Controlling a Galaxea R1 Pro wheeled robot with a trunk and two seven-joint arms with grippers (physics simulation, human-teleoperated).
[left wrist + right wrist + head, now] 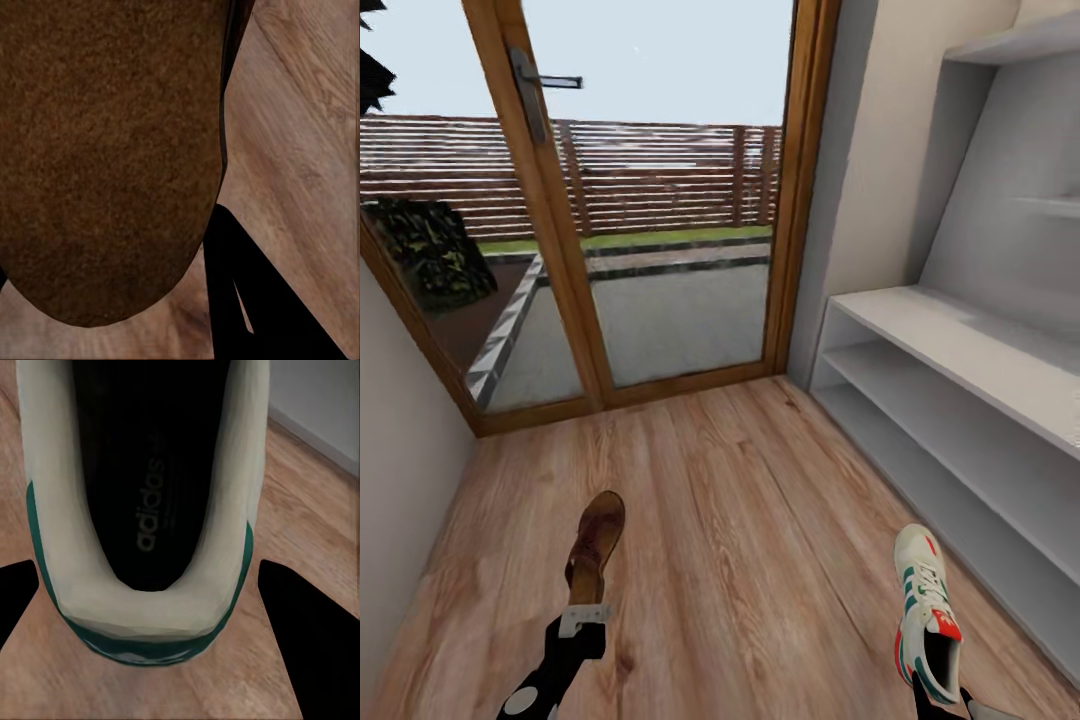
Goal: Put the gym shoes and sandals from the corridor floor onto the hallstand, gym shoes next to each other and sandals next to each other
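You've got a shoe at the end of each arm, both raised over the corridor floor. From the head camera, your left gripper has a sandal at its tip, low and left of centre. Its long axis runs away from you toward the glass door, the rounded end far, leaning just a touch right. Over on the right, your right gripper sits at the bottom edge with a gym shoe standing out of it: toe far, heel near, the opening facing up at the camera, green stripes on the side, red-orange at the tongue.

The hallstand runs along the right wall, just beside that sneaker, its bench top and lower shelves bare.

Now the wrist cameras give you what the head camera can't. On the left wrist, the sandal is a broad brown suede-like face with a rounded end, and one dark finger shows beside it over the floor. I can't tell from here whether that claw is actually pinching the sandal or how far it's spread.

On the right wrist, you're looking straight into the gym shoe: white collar, green heel band, dark insole with "adidas" printed lengthwise, readable. Two dark fingers flank the heel, clear of its sides with floor showing between, so that claw looks spread, yet the shoe hangs with it; the contact isn't visible.
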